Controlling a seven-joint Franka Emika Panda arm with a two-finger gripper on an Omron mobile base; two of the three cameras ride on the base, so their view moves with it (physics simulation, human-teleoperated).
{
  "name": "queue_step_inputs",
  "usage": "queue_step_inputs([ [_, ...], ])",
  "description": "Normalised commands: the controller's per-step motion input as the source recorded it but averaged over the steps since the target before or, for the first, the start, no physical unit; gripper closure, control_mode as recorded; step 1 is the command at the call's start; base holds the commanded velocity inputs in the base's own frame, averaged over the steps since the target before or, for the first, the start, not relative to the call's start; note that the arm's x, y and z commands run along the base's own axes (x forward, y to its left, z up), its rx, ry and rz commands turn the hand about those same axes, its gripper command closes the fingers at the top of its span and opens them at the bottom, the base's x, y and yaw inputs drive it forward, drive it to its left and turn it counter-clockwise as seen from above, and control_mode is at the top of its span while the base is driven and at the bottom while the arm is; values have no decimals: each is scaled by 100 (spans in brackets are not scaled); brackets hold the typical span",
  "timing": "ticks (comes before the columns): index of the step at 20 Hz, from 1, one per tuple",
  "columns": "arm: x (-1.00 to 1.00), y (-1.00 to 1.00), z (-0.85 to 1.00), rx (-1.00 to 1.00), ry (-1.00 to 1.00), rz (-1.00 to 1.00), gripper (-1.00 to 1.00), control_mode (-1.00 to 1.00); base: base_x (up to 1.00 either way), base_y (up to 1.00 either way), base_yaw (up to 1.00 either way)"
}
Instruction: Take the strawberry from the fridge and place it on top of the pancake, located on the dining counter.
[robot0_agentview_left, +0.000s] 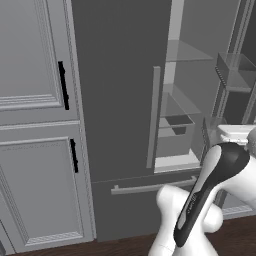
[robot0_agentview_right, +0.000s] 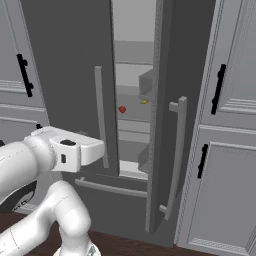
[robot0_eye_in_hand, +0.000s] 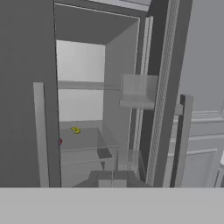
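Hand view shows the closed, empty jaws facing the open fridge, so they must open and reach ahead-left to the strawberry.

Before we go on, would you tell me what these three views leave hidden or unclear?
- Strawberry: in the hand view, mostly hidden behind the closed left fridge door's edge; a red sliver shows.
- Small yellow item on the same shelf: too small in either view to identify.
- Gripper: its fingertips show near the bottom of the hand view; they look shut.
- Fridge: its top is cut off by the upper edge of both base views.
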Motion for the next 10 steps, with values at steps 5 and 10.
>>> queue_step_inputs([
  [5, 76, 27, -4, 1, 0, -10, 100, -100, 0, 0, 0],
  [10, 21, 17, -59, 12, -30, -1, 100, -100, 0, 0, 0],
])
